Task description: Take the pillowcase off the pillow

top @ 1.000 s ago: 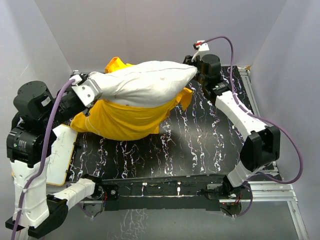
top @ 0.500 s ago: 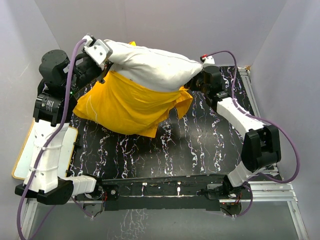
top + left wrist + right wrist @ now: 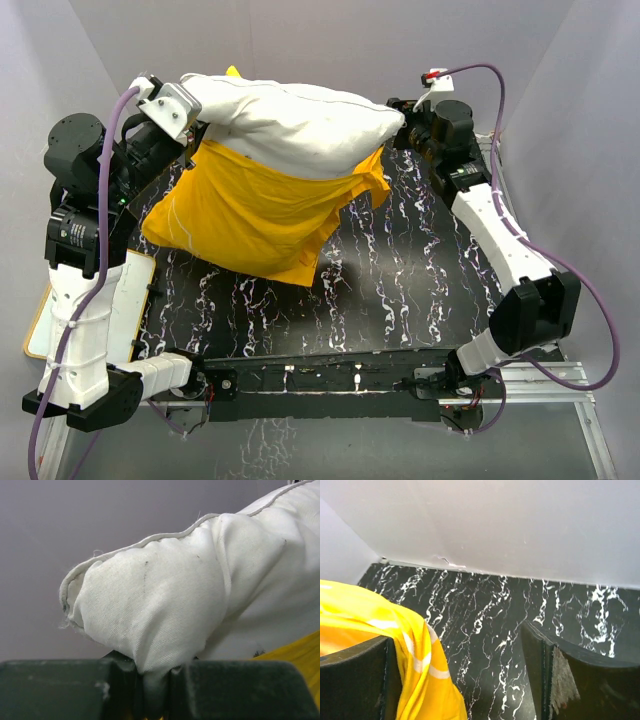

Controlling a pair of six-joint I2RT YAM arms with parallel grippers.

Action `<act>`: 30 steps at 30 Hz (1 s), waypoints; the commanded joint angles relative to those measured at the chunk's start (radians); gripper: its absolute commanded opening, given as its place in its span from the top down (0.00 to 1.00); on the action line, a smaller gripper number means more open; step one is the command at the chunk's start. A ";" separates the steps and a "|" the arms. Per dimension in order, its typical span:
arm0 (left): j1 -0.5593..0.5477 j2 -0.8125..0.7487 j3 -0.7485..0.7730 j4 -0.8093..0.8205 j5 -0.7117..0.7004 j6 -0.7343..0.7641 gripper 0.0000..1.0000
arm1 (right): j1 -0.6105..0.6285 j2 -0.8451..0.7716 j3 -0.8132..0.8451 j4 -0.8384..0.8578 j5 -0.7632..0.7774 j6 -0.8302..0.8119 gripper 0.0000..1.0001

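Observation:
The off-white pillow (image 3: 300,125) hangs lifted over the back of the table. Its left corner (image 3: 150,610) is pinched in my left gripper (image 3: 185,105), whose jaws are shut on the white fabric (image 3: 157,680). The yellow pillowcase (image 3: 250,215) sags below the pillow, still wrapped around its lower side, with its bottom edge hanging free above the table. My right gripper (image 3: 408,122) sits just off the pillow's right end, open and empty (image 3: 460,645). A fold of the pillowcase (image 3: 415,645) lies against its left finger.
The table is black marble-patterned (image 3: 400,280) and enclosed by grey walls at the back and sides. A flat whiteboard (image 3: 40,320) lies at the left edge under the left arm. A metal frame rail (image 3: 560,375) runs along the right side.
My right gripper has opened and pulled back slightly to the right of the pillow's end. My left arm raised the pillow's left corner, so the pillowcase hangs lower.

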 commanded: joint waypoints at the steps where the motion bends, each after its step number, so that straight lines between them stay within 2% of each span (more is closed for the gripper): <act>1: 0.010 -0.032 0.082 0.144 -0.004 -0.015 1.00 | -0.016 -0.091 0.079 0.058 -0.060 -0.051 0.12; 5: 0.011 -0.028 0.078 0.155 -0.015 -0.027 1.00 | -0.030 -0.099 0.187 0.011 0.059 -0.056 0.10; 7: 0.011 -0.025 0.070 0.160 -0.026 -0.025 1.00 | -0.037 -0.136 0.188 0.059 0.089 -0.032 0.09; 8: 0.011 -0.023 0.067 0.158 -0.028 -0.026 1.00 | -0.038 -0.155 0.177 0.112 0.069 -0.027 0.09; 12: 0.010 -0.011 0.042 0.127 0.002 -0.031 1.00 | -0.035 -0.168 0.217 0.263 -0.263 -0.006 0.06; 14: 0.011 -0.008 0.028 0.112 0.024 -0.040 1.00 | -0.035 -0.148 0.278 0.265 -0.296 0.012 0.02; 18: 0.011 -0.009 0.002 0.105 0.047 -0.051 1.00 | -0.035 -0.154 0.322 0.270 -0.166 -0.014 0.02; 21: 0.010 -0.002 -0.005 0.122 0.027 -0.066 1.00 | -0.036 -0.174 0.330 0.205 0.089 0.017 0.00; 25: 0.011 0.001 -0.041 0.205 -0.037 -0.096 1.00 | -0.041 -0.205 0.273 0.188 0.100 0.038 0.00; 30: 0.010 -0.005 -0.088 0.221 -0.067 -0.086 1.00 | -0.040 -0.239 0.213 0.226 0.132 0.108 0.00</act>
